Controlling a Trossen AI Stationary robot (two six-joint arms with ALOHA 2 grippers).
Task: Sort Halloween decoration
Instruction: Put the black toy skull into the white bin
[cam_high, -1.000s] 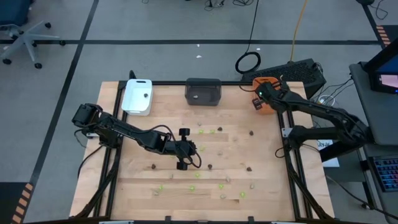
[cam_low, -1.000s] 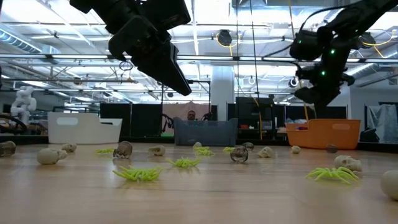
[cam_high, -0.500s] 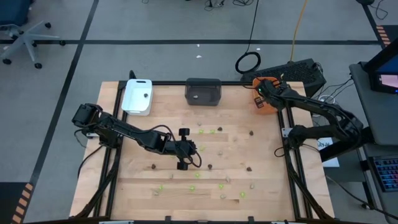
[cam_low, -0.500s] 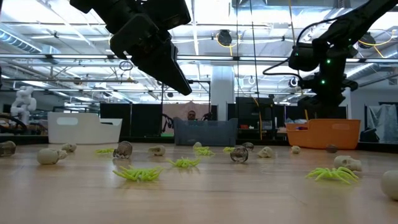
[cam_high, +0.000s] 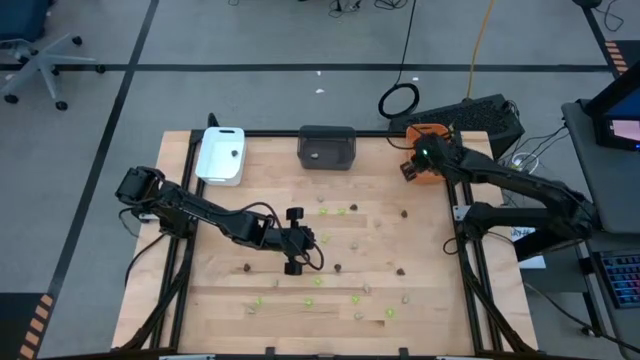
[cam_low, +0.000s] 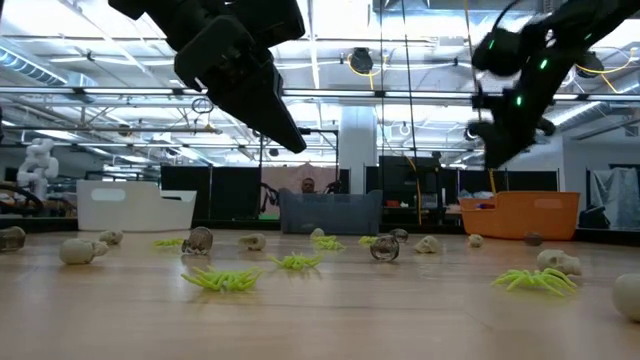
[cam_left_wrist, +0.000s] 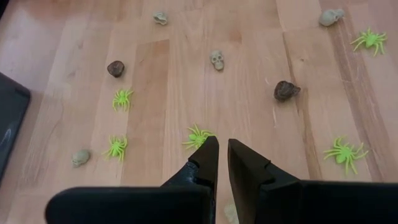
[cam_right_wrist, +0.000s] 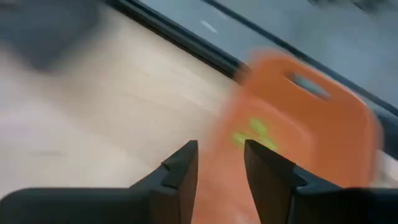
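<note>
your right gripper (cam_right_wrist: 221, 163) is parted, empty, beside the orange tray (cam_right_wrist: 311, 134) holding green spiders (cam_right_wrist: 254, 134). left gripper (cam_left_wrist: 222, 154) narrow, empty, above a green spider (cam_left_wrist: 198, 136) mid-table.

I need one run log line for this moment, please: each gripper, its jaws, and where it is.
left gripper | jaws nearly shut, empty | above green spider || right gripper | jaws open, empty | by orange tray
</note>
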